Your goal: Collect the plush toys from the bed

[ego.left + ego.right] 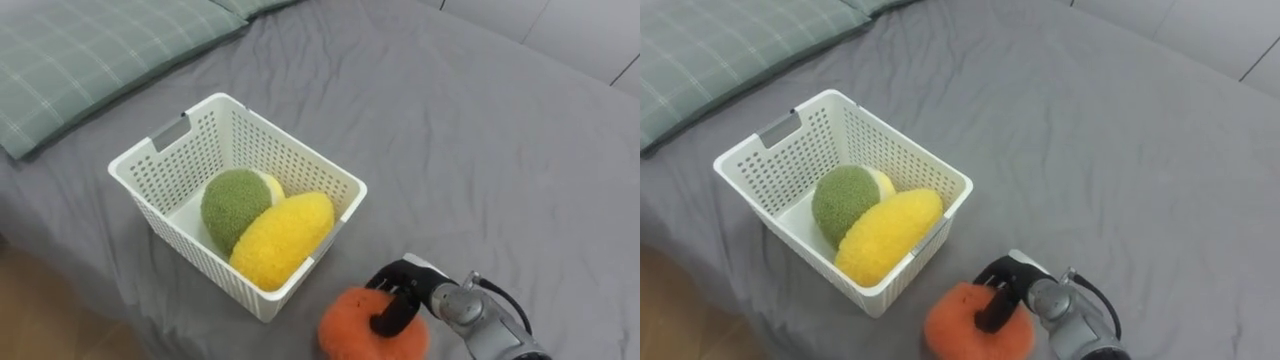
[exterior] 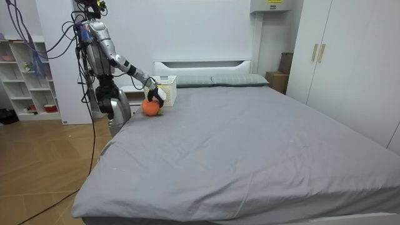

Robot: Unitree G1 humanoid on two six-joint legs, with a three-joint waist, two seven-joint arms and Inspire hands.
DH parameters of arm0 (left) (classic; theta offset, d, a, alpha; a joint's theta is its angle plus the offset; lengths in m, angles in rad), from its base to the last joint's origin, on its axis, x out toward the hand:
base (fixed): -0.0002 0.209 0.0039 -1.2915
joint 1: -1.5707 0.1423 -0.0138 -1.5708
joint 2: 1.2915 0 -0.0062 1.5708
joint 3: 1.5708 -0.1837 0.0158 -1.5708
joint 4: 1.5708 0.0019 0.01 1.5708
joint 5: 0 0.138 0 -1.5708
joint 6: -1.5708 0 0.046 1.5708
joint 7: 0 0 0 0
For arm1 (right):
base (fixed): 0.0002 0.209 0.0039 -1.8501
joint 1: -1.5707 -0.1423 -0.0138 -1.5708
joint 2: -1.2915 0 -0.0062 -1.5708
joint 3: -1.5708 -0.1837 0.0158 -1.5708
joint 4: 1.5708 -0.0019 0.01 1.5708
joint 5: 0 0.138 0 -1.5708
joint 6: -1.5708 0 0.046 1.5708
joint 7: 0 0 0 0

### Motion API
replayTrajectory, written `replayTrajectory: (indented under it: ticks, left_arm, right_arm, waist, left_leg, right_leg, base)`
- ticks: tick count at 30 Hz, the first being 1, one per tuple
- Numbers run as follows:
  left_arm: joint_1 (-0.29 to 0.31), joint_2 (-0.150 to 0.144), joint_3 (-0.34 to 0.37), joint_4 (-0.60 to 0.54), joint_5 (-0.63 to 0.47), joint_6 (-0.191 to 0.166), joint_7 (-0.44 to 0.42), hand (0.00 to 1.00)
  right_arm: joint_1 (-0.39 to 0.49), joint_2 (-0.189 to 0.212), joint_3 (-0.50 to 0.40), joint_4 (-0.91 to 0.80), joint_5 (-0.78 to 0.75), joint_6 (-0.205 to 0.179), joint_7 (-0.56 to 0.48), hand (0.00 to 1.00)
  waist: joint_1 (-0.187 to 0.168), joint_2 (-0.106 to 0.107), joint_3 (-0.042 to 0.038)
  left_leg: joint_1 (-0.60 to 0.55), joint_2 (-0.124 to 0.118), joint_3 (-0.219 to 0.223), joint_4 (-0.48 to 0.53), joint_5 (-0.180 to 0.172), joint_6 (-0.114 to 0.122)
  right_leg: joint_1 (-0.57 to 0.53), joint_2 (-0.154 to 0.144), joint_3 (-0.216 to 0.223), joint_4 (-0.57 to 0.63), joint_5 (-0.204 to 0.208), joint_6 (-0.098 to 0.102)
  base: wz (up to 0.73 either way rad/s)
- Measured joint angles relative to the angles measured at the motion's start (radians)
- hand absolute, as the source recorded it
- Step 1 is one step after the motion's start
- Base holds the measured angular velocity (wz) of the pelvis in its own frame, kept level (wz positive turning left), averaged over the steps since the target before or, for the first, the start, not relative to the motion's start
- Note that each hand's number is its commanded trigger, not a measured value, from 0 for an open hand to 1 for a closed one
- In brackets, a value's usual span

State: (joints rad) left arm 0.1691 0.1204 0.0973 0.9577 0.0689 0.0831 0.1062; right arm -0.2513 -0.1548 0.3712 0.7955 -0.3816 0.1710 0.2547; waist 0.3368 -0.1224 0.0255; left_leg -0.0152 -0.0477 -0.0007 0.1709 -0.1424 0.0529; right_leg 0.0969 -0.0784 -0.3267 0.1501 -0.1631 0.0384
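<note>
A round orange plush toy (image 1: 358, 327) (image 1: 965, 330) (image 2: 150, 107) lies on the grey bed, just to the right of the basket's near corner. My right hand (image 1: 402, 296) (image 1: 1000, 293) (image 2: 156, 95) rests on top of it with its dark fingers curled round the plush. The white slotted basket (image 1: 155, 170) (image 1: 760, 150) (image 2: 166, 89) stands near the bed's edge. Inside it lie a green plush toy (image 1: 233, 202) (image 1: 843, 200) and a yellow plush toy (image 1: 283, 235) (image 1: 887, 233) side by side.
Green checked pillows (image 1: 90, 50) (image 1: 710, 45) lie at the head of the bed, left of the basket. The grey bedcover (image 1: 480, 140) stretches wide to the right. Wooden floor (image 1: 40, 320) shows past the bed's near edge. In the room view I stand at the bedside by a white shelf (image 2: 28, 75).
</note>
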Motion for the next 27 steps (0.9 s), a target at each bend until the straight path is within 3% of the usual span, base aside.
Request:
replayTrajectory:
  ticks: [12,21,27]
  left_arm:
    - [-0.003,-0.009,0.001,0.000,0.001,-0.002,0.000,0.00]
    - [-0.002,-0.005,0.000,0.000,0.000,-0.002,0.000,0.00]
    - [0.004,-0.002,-0.001,-0.014,0.001,-0.003,0.000,0.00]
  right_arm:
    - [0.001,0.023,0.001,0.017,-0.005,-0.019,-0.014,1.00]
    - [0.001,0.023,0.001,0.031,-0.009,-0.022,-0.035,1.00]
    - [0.001,0.017,-0.002,0.029,0.001,-0.047,-0.068,1.00]
  waist:
    - [0.000,0.006,0.0003]
    - [-0.005,0.000,-0.0073]
    - [-0.027,-0.005,-0.0120]
  left_leg:
    - [-0.016,0.000,-0.002,0.015,0.000,0.000]
    - [-0.010,0.000,-0.003,0.018,0.000,0.000]
    - [-0.008,-0.001,-0.010,0.020,0.000,0.000]
  right_leg:
    - [-0.006,0.000,-0.005,0.000,0.000,0.000]
    - [0.004,-0.001,-0.008,0.001,0.000,0.000]
    - [0.010,-0.002,-0.018,0.001,0.000,0.000]
  base:
    - [0.00]
    - [0.01]
    - [0.04]
